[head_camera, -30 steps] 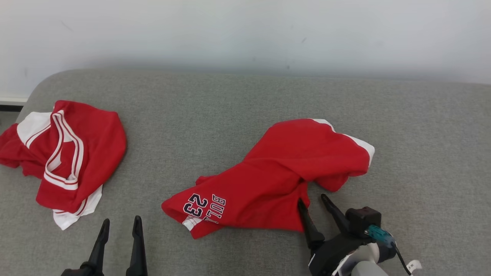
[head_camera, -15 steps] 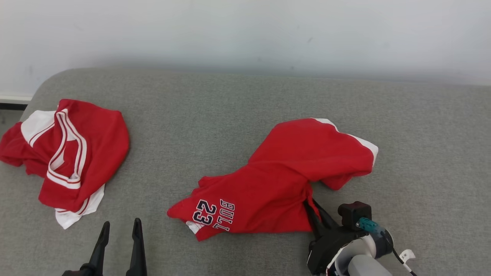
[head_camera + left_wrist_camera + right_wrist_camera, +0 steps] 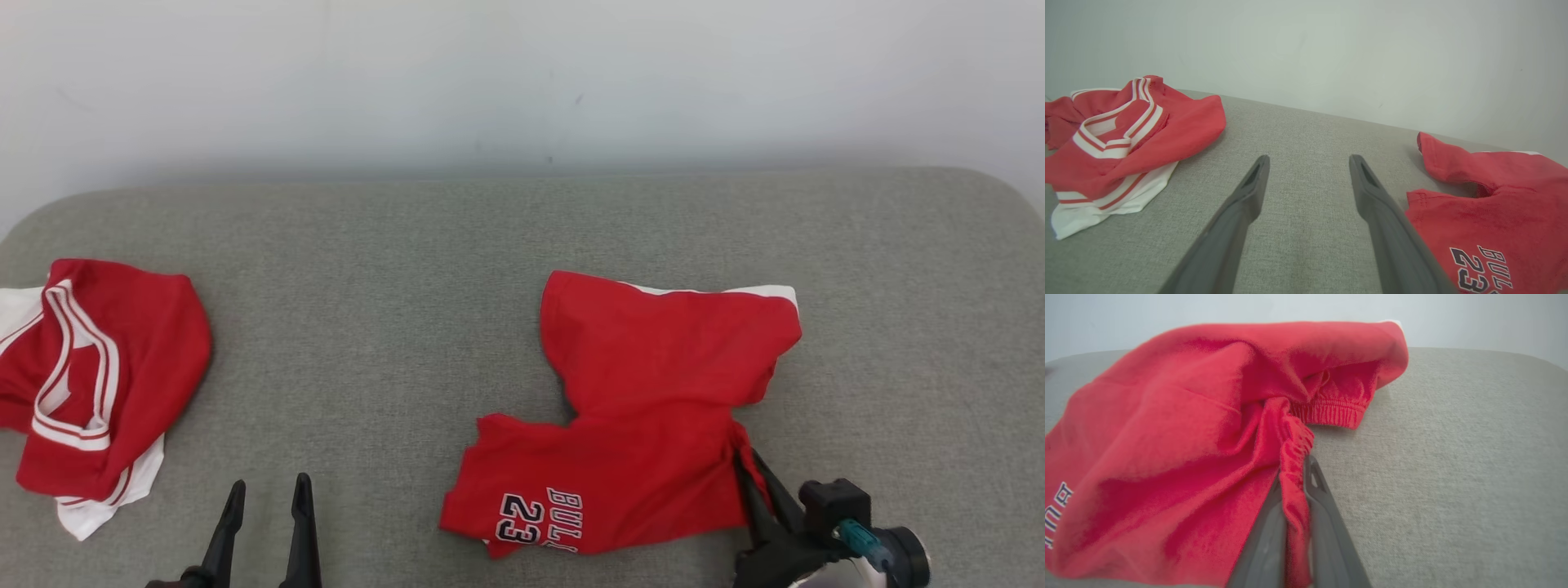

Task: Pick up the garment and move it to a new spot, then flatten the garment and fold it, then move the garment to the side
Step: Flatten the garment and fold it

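The step in hand looks like the second one: flattening the red jersey shorts with a white side stripe and dark "23" print (image 3: 653, 392) by pulling them straight along the counter. They lie on the right half of the grey fabric-covered counter (image 3: 392, 269), rumpled, with one leg reaching toward the wall. The right claw (image 3: 755, 482) is pressed together on the gathered elastic waistband, and the right wrist view shows a rope of cloth between its fingers (image 3: 1327, 522). To do this well, the arm probably needs to rise slowly so the thin bunch does not slip free. It should also keep the cloth on the counter so that it is drawn flat. The left claw (image 3: 269, 490) hangs spread and empty, well apart from the shorts, and could later help to flatten them. A crumpled red-and-white striped jersey (image 3: 106, 367) lies far left.

A second ago the right claw stood spread at the shorts' near edge, and now it pinches. The shorts were twisted on a slant and now lie squarer. The camera has also turned.
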{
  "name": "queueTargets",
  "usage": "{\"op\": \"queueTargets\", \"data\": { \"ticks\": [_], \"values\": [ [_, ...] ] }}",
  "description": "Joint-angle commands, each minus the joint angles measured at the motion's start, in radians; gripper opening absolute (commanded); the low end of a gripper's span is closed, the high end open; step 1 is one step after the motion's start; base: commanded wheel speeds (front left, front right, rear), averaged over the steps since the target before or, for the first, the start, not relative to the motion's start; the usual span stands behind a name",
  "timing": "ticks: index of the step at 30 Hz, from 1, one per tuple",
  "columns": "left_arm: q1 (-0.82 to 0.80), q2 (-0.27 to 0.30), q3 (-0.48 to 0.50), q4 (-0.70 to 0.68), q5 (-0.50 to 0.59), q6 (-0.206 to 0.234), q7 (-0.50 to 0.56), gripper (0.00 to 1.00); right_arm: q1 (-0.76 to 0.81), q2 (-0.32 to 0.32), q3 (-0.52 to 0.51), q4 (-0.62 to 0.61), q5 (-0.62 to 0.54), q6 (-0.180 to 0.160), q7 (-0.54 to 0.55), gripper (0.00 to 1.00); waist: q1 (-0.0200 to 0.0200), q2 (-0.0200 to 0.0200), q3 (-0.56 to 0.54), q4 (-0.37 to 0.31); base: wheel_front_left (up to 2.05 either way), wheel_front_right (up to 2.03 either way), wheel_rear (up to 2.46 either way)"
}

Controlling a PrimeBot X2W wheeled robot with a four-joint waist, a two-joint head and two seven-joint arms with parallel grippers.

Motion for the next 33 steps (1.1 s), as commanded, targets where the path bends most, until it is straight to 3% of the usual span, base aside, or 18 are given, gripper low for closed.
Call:
{"op": "queueTargets", "data": {
  "ticks": [1,11,12,13,19,26,33],
  "values": [
    [0.006,-0.001,-0.001,0.002,-0.013,-0.005,-0.002,1.0,0.021,-0.003,-0.02,-0.017,-0.021,-0.002,-0.001,0.0,0.0,0.0,-0.001,-0.018,0.0,0.0,0.0],
    [-0.003,-0.001,-0.01,0.019,-0.015,-0.006,-0.002,1.0,0.066,0.0,-0.098,-0.052,-0.058,-0.002,0.012,0.0,0.0,0.0,0.001,-0.047,0.0,0.0,0.0],
    [0.0,-0.001,-0.01,0.022,-0.016,-0.006,-0.002,1.0,0.066,0.0,-0.1,-0.057,-0.06,-0.002,0.01,0.4,0.0,0.0,-0.002,-0.048,0.0,0.0,0.0],
    [0.003,-0.001,-0.011,0.024,-0.016,-0.006,-0.002,1.0,0.066,0.001,-0.104,-0.061,-0.061,-0.002,0.008,1.0,0.0,0.0,-0.005,-0.048,0.0,0.0,0.0],
    [0.02,-0.001,-0.008,0.03,-0.018,-0.007,-0.002,1.0,0.077,0.003,-0.116,-0.122,-0.024,-0.002,-0.001,1.0,0.0,0.0,-0.031,-0.051,0.0,0.0,0.0],
    [0.026,-0.001,-0.011,0.037,-0.005,-0.005,-0.002,1.0,0.118,0.003,-0.095,-0.311,0.027,-0.002,-0.001,1.0,0.0,0.0,-0.036,-0.058,0.0,0.0,0.0],
    [0.006,-0.001,-0.093,0.057,0.006,-0.006,-0.002,1.0,0.166,0.004,-0.063,-0.417,0.056,-0.002,-0.001,1.0,0.0,0.0,-0.031,-0.067,0.0,0.0,0.0]
  ]
}}
